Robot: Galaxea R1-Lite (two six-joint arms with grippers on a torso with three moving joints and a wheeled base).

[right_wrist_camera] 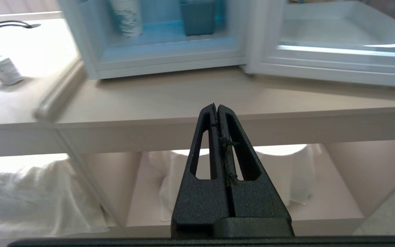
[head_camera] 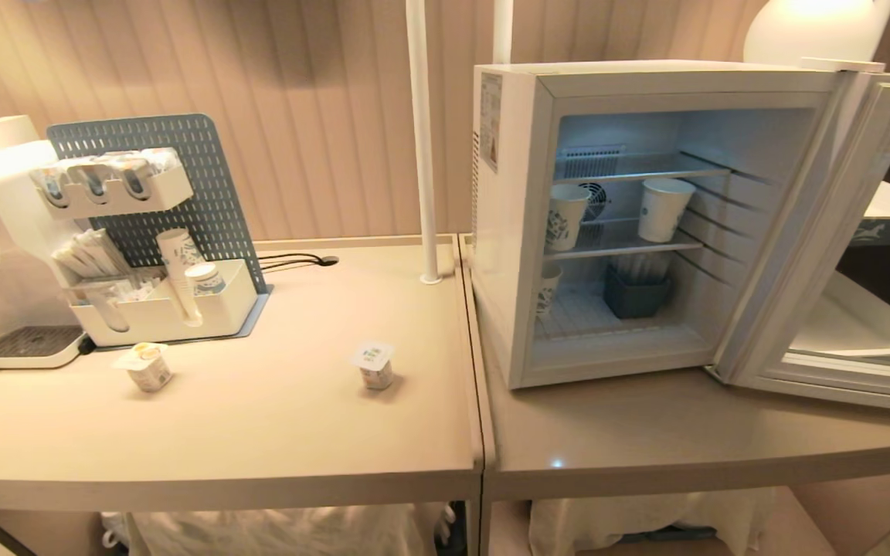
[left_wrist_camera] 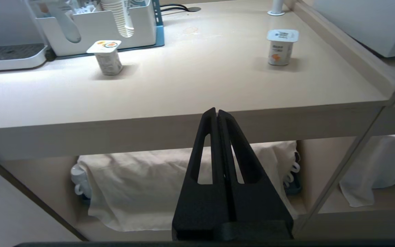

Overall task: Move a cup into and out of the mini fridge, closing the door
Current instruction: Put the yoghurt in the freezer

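My left fingers [left_wrist_camera: 217,115] are pressed together on nothing, hanging below the front edge of the counter [left_wrist_camera: 197,89]; my right fingers [right_wrist_camera: 217,109] are pressed shut and empty too, low in front of the mini fridge [head_camera: 508,232].

The fridge stands with its door [head_camera: 823,255] swung wide at about 3 o'clock of the opening. On the middle wire shelf [head_camera: 623,249] two paper cups stand upright: one [head_camera: 566,216] at the 9 o'clock side, the other [head_camera: 663,208] nearer the middle. A third cup [head_camera: 547,289] sits on the floor of the fridge at 7 o'clock, beside a dark blue holder [head_camera: 635,292].

On the counter two small sealed cups stand well apart, one [head_camera: 374,365] at 9 o'clock of the fridge, another [head_camera: 147,367] farther out that way.

I judge all these light and thin-walled. A paper cup would crush under a hard squeeze, so I'd close gently across the mid-body. The sealed cups look stiffer but smooth and tapered; below the rim seems safest.
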